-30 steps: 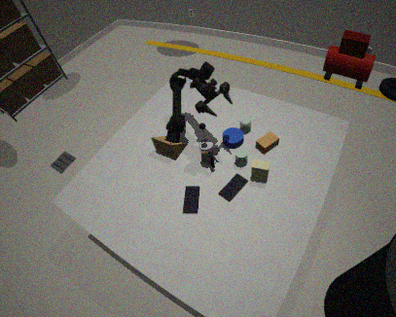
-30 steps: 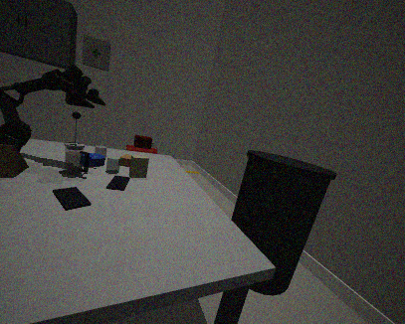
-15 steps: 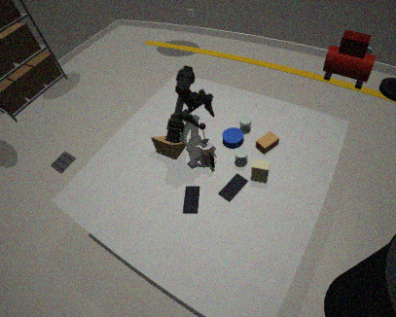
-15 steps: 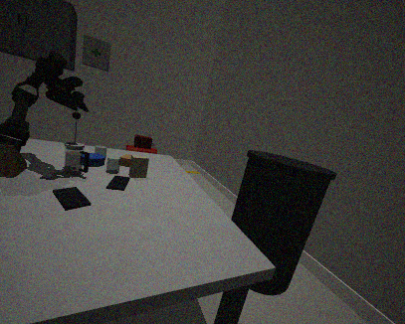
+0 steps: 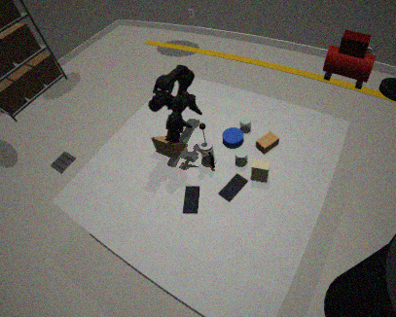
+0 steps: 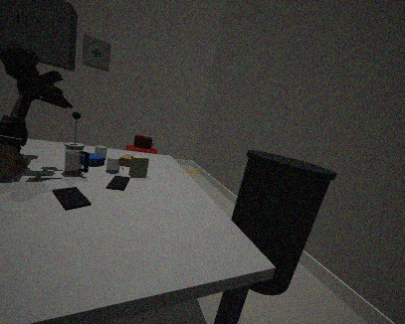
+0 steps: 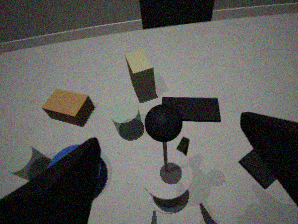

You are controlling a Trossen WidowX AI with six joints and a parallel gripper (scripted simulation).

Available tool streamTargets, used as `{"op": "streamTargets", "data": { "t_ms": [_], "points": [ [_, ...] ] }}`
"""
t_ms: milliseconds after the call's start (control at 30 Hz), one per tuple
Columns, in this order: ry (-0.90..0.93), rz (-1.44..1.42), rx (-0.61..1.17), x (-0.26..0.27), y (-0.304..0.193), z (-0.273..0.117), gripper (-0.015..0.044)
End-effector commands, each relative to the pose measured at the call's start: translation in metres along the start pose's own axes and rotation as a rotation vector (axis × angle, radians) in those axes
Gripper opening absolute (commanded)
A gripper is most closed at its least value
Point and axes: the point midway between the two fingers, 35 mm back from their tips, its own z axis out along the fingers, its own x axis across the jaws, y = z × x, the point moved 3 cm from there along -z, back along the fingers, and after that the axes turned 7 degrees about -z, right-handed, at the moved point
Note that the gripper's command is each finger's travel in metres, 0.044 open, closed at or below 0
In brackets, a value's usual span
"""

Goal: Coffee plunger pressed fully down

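Overhead, hand (image 7: 172,165) open above raised plunger knob (image 7: 163,123).

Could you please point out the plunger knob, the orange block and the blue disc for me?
plunger knob (image 7: 163,123), wrist view, on the middle of the dark ball atop the rod.
orange block (image 7: 65,102), wrist view, on its top face.
blue disc (image 5: 233,136), top view, on its flat top.

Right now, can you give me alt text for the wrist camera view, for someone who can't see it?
The open end effector hangs above the coffee press, its dark fingers on either side of the round black plunger knob, touching nothing. Beyond lie an orange block, a tan block, a pale cylinder and a black flat tile.
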Motion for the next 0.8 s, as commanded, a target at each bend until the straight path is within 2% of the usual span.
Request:
{"op": "streamTargets", "data": {
  "t_ms": [0,767],
  "points": [
    [0.024,-0.002,-0.015,0.000,-0.009,0.000,0.0440],
    [0.020,-0.003,-0.012,-0.001,-0.009,0.032,0.0440]
  ]
}}
